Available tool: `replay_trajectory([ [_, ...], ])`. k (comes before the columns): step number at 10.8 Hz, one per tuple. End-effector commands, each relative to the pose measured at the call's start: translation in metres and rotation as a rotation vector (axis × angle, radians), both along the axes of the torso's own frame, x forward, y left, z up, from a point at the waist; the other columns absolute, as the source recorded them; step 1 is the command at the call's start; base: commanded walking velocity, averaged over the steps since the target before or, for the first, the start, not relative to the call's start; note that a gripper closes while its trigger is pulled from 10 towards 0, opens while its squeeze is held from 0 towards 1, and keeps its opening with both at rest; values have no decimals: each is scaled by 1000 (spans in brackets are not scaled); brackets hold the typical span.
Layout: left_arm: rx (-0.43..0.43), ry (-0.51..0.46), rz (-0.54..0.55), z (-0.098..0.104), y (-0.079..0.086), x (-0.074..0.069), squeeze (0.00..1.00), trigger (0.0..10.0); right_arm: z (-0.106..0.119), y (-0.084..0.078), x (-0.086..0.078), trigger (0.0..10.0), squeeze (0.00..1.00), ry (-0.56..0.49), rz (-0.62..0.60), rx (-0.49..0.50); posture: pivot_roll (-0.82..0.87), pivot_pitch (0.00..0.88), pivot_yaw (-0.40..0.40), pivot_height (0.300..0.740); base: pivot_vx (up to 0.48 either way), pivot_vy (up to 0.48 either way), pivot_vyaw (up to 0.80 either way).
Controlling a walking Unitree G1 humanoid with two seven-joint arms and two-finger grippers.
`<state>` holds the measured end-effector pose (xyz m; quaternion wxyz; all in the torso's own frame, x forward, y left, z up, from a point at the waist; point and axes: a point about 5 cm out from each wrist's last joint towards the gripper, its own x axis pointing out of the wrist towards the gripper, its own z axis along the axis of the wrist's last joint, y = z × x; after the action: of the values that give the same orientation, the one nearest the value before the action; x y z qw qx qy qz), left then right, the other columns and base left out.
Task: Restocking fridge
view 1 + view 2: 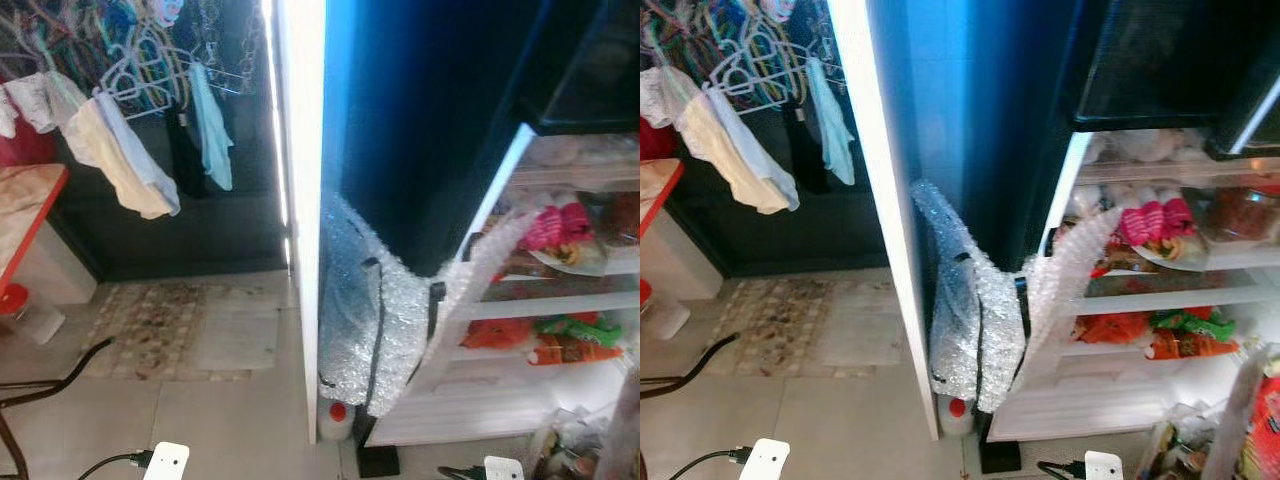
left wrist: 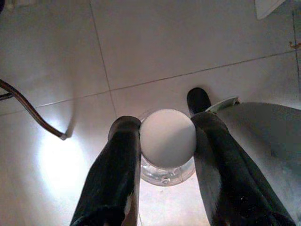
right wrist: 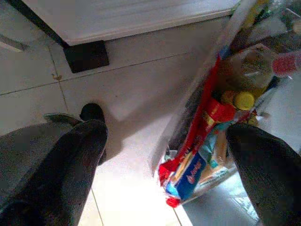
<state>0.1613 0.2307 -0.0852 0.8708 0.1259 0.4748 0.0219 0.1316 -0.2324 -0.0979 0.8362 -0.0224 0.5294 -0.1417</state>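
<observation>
White fridge door (image 1: 300,200); interior shelves (image 1: 1160,295) white, holding pink (image 1: 1155,222), orange-red (image 1: 1110,327) and green (image 1: 1190,322) packets. Clear bubble wrap (image 1: 975,320) with black straps. Bottle (image 1: 957,412): red cap. Floor tiles (image 2: 164,52) pale grey-white. Mat (image 1: 170,325): faded mottled floral. Hanging cloths (image 1: 125,160) cream, white, pale teal. Table (image 1: 25,215) edged red. Left gripper (image 2: 167,141): black fingers, white lid (image 2: 168,137) between. Bag (image 3: 211,127): red, blue, yellow packs.

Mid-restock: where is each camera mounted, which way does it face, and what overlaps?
Head stereo eyes: forward and down at the open fridge and bubble wrap.
Left wrist: down along the left gripper, shut on a white-capped jar above floor tiles.
Right wrist: down past the open right gripper at a grocery bag.
Shared: both eyes see the fridge.
</observation>
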Motion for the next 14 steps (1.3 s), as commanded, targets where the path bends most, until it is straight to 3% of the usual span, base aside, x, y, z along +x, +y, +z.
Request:
replay_trajectory([
  [1, 2, 25, 3, -2, 3, -6, 0, 10000, -1, -1, -2, 10000, 0, 0, -19, -4, -12, 79, 23, 740, 0, -289, 0],
  [10, 4, 26, 3, -2, 3, -7, 0, 10000, 3, -11, 0, 10000, 0, -3, -96, -78, -7, 79, 25, 740, 0, -290, 0],
  [14, 5, 27, 6, -3, 3, -7, 0, 10000, 4, -8, 6, 10000, 0, -16, -92, -79, -5, 77, 27, 740, 0, -238, 0],
])
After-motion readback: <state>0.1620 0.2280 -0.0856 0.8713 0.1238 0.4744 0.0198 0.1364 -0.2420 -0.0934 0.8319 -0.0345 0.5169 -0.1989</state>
